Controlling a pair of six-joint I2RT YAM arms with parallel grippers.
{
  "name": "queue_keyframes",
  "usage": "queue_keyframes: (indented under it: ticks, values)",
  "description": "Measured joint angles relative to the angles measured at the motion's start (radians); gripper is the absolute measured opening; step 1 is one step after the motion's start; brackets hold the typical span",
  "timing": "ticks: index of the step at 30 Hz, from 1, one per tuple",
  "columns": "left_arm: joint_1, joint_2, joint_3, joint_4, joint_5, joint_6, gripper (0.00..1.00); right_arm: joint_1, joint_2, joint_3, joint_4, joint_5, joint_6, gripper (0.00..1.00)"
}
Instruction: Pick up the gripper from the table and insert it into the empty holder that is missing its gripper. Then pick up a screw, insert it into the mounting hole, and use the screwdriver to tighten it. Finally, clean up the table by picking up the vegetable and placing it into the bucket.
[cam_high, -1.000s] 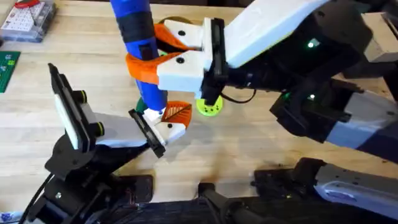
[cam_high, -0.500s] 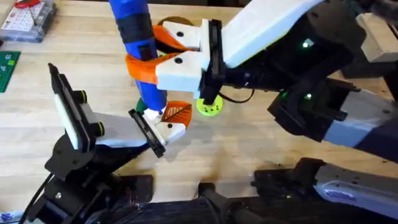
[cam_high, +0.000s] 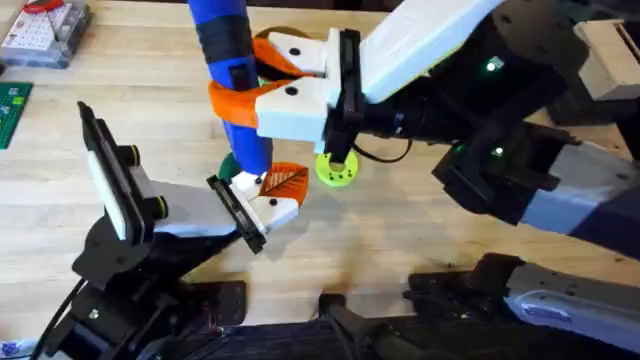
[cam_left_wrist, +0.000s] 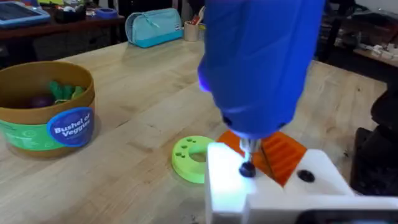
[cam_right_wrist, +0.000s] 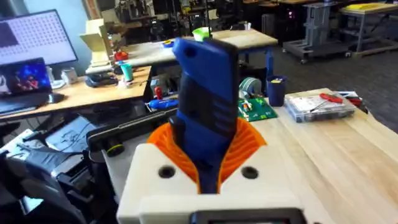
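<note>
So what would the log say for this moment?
right gripper: holding screwdriver upright | tip on screw | left gripper: at part below

Wooden table (cam_high: 400, 230) with green disc (cam_high: 337, 172), veggie bucket (cam_left_wrist: 46, 109).

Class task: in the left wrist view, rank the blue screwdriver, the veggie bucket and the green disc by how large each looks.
1. screwdriver, though it sits closest to the camera, which inflates it.
2. bucket, farther back on the table.
3. green disc, clearly the smallest.

Right hand (cam_high: 240, 90) clamped, reaching across centre; left hand (cam_high: 268, 192) low beneath it
</note>
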Motion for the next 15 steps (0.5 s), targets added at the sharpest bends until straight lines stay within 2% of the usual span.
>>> queue_keyframes:
  ticks: [15]
  values:
    - [0.0, 0.0, 0.0, 0.0, 0.0, 0.0, 0.019, 0.0, 0.0, 0.0, 0.003, 0.0, 0.008, 0.1]
